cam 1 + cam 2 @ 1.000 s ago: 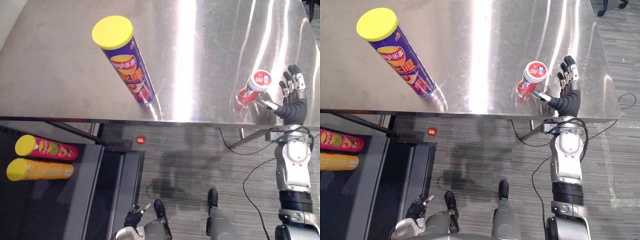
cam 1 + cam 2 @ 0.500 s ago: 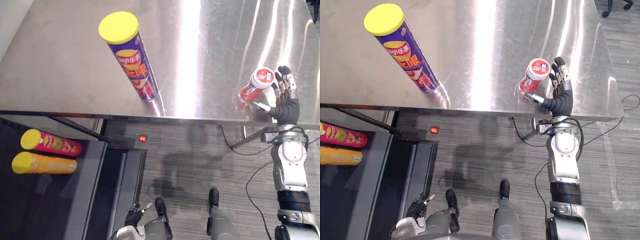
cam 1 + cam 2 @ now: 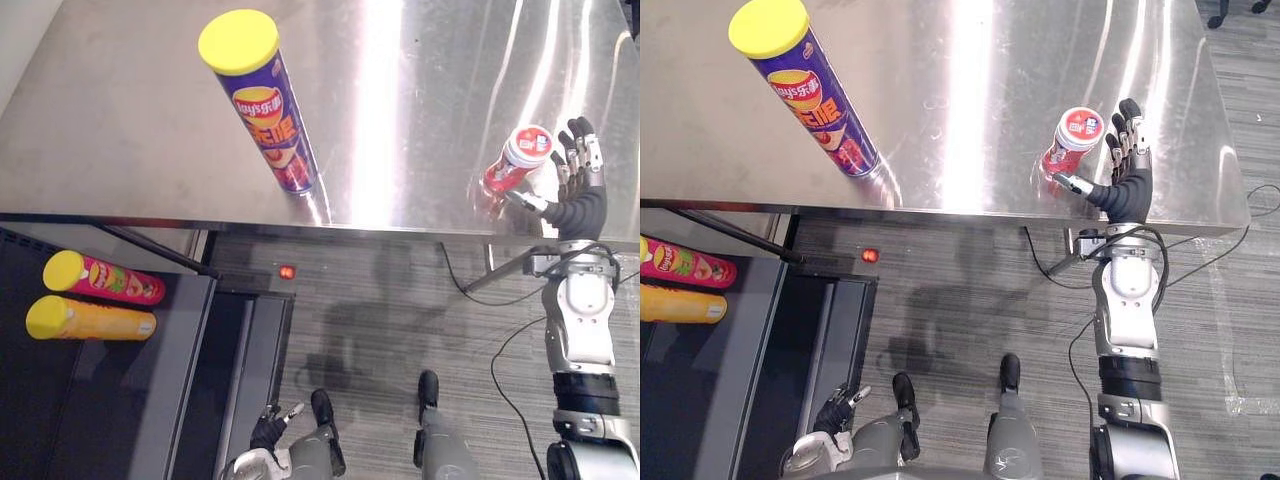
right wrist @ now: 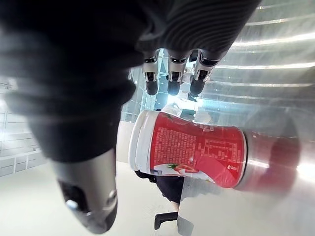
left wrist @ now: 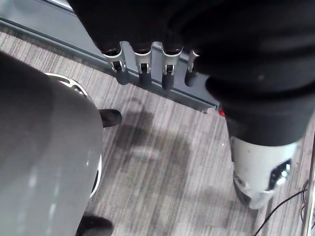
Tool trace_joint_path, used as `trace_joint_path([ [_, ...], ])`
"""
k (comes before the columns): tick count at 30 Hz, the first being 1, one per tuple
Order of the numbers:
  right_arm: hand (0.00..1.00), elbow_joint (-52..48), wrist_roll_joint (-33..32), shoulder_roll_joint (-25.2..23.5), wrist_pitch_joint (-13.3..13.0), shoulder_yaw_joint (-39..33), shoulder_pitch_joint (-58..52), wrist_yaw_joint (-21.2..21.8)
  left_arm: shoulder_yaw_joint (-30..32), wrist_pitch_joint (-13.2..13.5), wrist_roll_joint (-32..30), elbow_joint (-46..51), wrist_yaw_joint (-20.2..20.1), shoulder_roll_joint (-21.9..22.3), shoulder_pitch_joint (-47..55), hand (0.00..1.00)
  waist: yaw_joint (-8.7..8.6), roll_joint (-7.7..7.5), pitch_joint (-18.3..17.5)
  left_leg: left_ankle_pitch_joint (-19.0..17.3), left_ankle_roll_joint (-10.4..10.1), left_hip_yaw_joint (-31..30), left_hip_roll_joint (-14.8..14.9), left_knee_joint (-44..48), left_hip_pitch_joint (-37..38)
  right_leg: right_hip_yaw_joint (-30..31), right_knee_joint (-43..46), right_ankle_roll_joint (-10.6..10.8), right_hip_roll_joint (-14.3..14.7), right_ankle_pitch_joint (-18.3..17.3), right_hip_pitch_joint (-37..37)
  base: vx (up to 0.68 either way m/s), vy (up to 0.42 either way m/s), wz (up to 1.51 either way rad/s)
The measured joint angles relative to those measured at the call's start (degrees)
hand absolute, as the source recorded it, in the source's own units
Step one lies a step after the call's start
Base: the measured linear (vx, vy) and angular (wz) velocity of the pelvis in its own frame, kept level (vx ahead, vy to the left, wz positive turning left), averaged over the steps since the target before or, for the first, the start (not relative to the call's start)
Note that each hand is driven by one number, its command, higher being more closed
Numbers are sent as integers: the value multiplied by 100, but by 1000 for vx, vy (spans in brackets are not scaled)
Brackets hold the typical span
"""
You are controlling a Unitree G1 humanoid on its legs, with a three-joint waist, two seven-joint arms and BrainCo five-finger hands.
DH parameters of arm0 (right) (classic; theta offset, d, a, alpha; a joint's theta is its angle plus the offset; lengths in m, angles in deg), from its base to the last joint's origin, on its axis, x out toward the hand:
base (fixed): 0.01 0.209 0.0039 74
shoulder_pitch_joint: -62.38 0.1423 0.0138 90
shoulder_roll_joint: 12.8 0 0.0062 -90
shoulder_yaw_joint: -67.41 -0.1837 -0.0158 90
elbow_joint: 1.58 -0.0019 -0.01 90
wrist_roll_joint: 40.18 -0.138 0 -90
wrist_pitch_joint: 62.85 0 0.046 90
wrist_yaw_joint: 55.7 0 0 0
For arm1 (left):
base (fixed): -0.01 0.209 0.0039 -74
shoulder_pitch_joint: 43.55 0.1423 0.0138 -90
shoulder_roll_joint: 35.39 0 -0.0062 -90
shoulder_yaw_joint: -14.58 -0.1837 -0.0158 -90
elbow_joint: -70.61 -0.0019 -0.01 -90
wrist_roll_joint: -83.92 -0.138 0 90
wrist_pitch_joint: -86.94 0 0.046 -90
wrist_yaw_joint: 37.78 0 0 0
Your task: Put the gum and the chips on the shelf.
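Right wrist view shows the red gum bottle [image 4: 189, 150] upright between the right hand's [image 3: 1127, 187] thumb and straight, unclenched fingers, apparently ready for a grasp. It stands near right on the steel table [image 3: 120, 130]. The purple chips can [image 3: 262, 105] stands left of centre. The left hand [image 3: 268, 432] hangs relaxed and empty.

"What stands on the shiny steel bench [image 3: 120, 130]?"

"Two things, both upright and well apart. A tall purple chip tube with a yellow lid [image 3: 268, 118] has its foot at about 6 o'clock, and a small red gum jar with a white lid [image 3: 515, 160] is at 4 o'clock. Both are near the front edge."

"And the dark shelf [image 3: 120, 400], down at 8 o'clock?"

"A pink tube [image 3: 105, 281] and an orange tube [image 3: 92, 320], both yellow-lidded, stand side by side."
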Motion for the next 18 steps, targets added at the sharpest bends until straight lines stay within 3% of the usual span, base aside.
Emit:
trace_joint_path([
  [18, 0, 503, -6, -1, 137, -61, 554, -160, -6, -11, 2, 4, 4, -18, -23, 0, 3, -33, 28, 307, -35, -36, 5, -350, -24, -7, -38, 0, 56, 0, -131, -3, 0, 0],
])
